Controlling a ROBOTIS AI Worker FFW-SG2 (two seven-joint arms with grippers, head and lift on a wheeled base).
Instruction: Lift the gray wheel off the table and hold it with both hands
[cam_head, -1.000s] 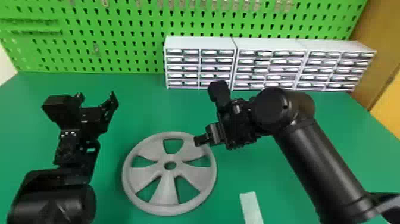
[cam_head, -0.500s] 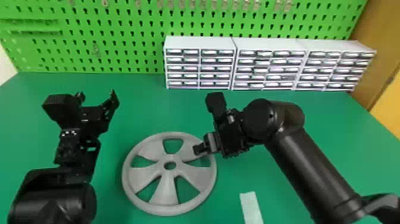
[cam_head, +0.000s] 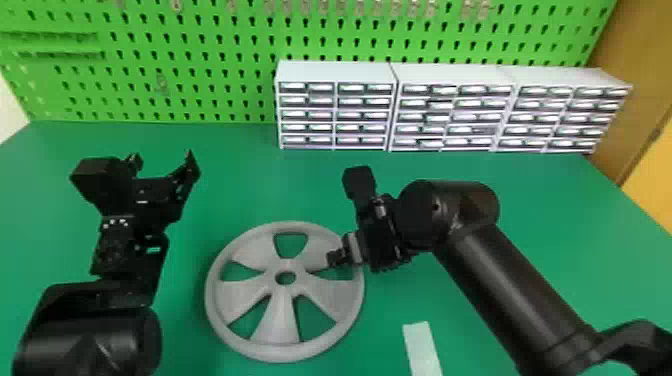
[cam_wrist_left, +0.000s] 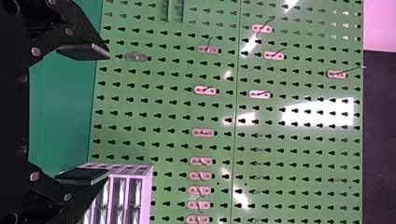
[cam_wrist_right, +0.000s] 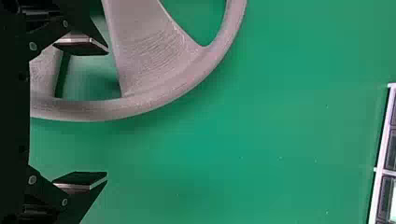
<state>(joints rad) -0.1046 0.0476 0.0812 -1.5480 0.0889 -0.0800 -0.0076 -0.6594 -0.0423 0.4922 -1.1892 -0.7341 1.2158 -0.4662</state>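
The gray wheel (cam_head: 277, 325) lies flat on the green table. Left of it and raised, my left gripper (cam_head: 162, 159) points toward the back wall. My right gripper (cam_head: 345, 254) is over the wheel's right edge. Seen from the left wrist, the left gripper (cam_wrist_left: 109, 113) has widely parted fingers with nothing held. In the right wrist view, the right gripper (cam_wrist_right: 107, 113) is also open: one finger overlaps an opening inside the wheel's rim (cam_wrist_right: 149, 105), the other is outside over bare table. I cannot tell whether either finger touches the wheel.
White drawer cabinets (cam_head: 332, 75) line the table's back edge, in front of a green pegboard (cam_head: 200, 50). A pale strip (cam_head: 422, 347) lies on the green table (cam_head: 500, 340) to the right of the wheel, near the front.
The right gripper has come nearer the front of the table and lower in the head view, over the wheel's right edge. The left arm and the wheel have stayed put.
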